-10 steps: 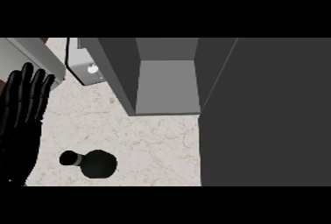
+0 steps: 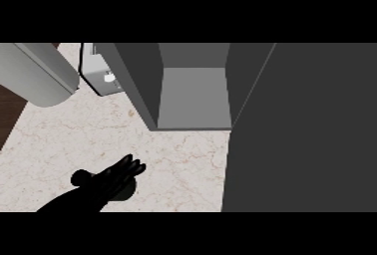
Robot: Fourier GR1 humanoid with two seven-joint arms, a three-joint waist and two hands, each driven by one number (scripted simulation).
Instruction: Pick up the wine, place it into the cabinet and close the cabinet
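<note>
Fingers (image 2: pixel 131 165) of left hand (image 2: pixel 109 180) stretched over wine (image 2: pixel 80 177), touching.

Kitchen setting. Evidence: pale marbled counter (image 2: pixel 177 149) filled the lower left; an open grey cabinet (image 2: pixel 193 94) stood at upper centre; a small silver appliance (image 2: pixel 103 75) sat upper left; dark wooden floor (image 2: pixel 9 112) showed at the left edge.

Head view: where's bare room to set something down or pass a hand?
Free: counter between the cabinet and the left hand, bounded on the right by the door. The cabinet floor is bare too. Crowded: top left, a grey cylinder and a silver box beside the cabinet; lower left, the hand over the wine.
</note>
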